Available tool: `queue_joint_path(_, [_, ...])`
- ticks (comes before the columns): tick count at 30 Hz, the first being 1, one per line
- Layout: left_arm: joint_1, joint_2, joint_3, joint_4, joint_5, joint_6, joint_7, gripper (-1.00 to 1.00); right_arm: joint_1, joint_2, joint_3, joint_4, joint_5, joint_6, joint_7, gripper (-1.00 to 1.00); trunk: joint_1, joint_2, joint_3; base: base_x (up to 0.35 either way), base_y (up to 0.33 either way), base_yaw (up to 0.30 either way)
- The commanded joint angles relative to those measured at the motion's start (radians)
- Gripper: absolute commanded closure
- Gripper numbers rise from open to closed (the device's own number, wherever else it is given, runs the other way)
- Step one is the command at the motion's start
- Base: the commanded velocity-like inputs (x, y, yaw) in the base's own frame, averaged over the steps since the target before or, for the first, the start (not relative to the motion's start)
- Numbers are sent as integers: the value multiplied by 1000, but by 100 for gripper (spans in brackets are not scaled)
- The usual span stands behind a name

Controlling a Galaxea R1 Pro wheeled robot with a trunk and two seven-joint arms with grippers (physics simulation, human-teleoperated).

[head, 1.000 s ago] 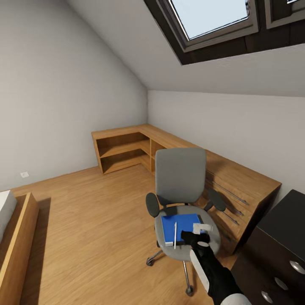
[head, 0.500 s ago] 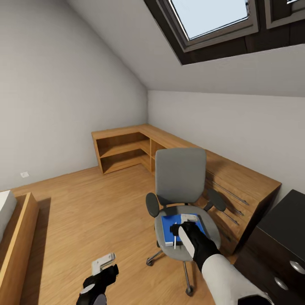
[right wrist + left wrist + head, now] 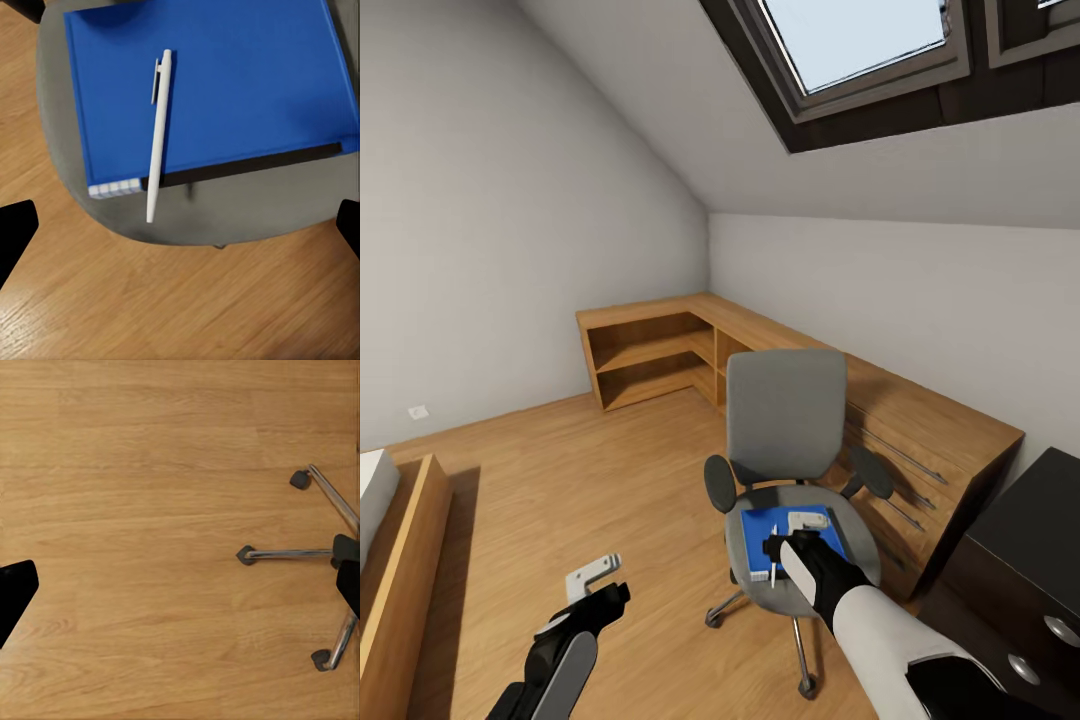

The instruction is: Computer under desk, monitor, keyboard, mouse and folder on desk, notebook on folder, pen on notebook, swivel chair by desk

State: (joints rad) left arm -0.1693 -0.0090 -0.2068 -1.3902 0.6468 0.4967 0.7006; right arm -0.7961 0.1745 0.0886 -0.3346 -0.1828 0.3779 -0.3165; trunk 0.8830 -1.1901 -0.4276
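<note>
The grey swivel chair (image 3: 785,415) stands on the floor in front of the wooden desk (image 3: 930,415). A blue notebook (image 3: 792,537) (image 3: 217,82) lies on the chair's seat with a white pen (image 3: 773,556) (image 3: 158,135) on top of it. A thin dark edge (image 3: 255,166) shows under the notebook; I cannot tell whether it is the folder. My right gripper (image 3: 797,528) (image 3: 180,229) hovers open just above the notebook and pen, holding nothing. Off to the chair's left, my left gripper (image 3: 595,578) (image 3: 180,585) is open over bare floor, near the chair's wheeled base (image 3: 330,555).
The desk runs along the right wall into corner shelves (image 3: 650,360). A dark drawer cabinet (image 3: 1020,580) stands at the right, close to the chair. A wooden bed frame (image 3: 400,570) lies at the far left. Open wood floor (image 3: 580,480) spreads left of the chair.
My right gripper has shifted left across the seat to hover over the notebook and pen. My left arm has risen into view at the lower left. The chair has not moved.
</note>
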Motion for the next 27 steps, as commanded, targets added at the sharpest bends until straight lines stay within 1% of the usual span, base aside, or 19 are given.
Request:
queue_joint_path(1, [-1,0,-1,-7,8,2,8,-100,-1,0,6,-1,-10,4,-9,-100,0,-1,-1,0,0,0])
queue_joint_path(6, [0,-3,-1,-35,6,0,8,-100,-1,0,10,-5,-9,-1,-12,-100,0,-1,-1,0,0,0])
queue_joint_path(10, [0,4,-2,-33,5,-1,8,-100,0,0,12,-7,-8,-3,-13,-100,0,-1,-1,0,0,0])
queue_joint_path(22, [1,7,-2,-32,5,-3,8,-100,-1,0,14,-7,-7,-4,-13,-100,0,-1,-1,2,0,0])
queue_joint_path(27, [1,7,-2,-32,5,-3,7,-100,0,0,14,-7,-7,-3,-13,-100,0,-1,-1,131,0,0])
